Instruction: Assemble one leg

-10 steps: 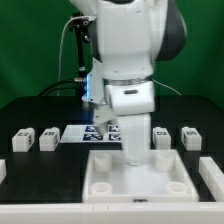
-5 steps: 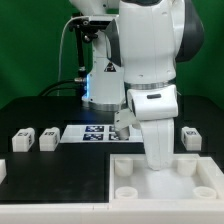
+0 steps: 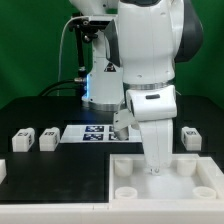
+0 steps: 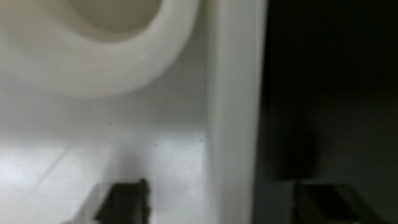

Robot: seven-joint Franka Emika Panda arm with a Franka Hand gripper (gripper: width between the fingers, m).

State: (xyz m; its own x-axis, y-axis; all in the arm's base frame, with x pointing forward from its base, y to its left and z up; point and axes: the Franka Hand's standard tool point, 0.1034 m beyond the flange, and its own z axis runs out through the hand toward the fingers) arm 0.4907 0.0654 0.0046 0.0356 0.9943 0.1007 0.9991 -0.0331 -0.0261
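Observation:
Three legs, small white blocks with tags, stand on the black table: two at the exterior view's left [image 3: 22, 140] [image 3: 47, 138] and one at the right [image 3: 191, 136]. My gripper [image 3: 153, 168] reaches down onto the back wall of the large white tray-shaped part [image 3: 128, 206], far from all the legs. In the wrist view my gripper [image 4: 221, 203] straddles that white wall [image 4: 231, 120]. One finger [image 4: 121, 200] is over the tray's inside and the other is over the dark table. Small gaps show on both sides. A round corner boss [image 4: 107, 40] lies ahead.
The marker board [image 3: 88, 133] lies flat behind the tray, between the left legs and the arm. A white piece [image 3: 3, 168] shows at the exterior view's left edge. The arm's body hides the table behind it.
From one second to half a second ago, the gripper and the tray-shaped part moved together toward the exterior view's right. Since then the gripper has shifted slightly to the left, while the tray has stayed put.

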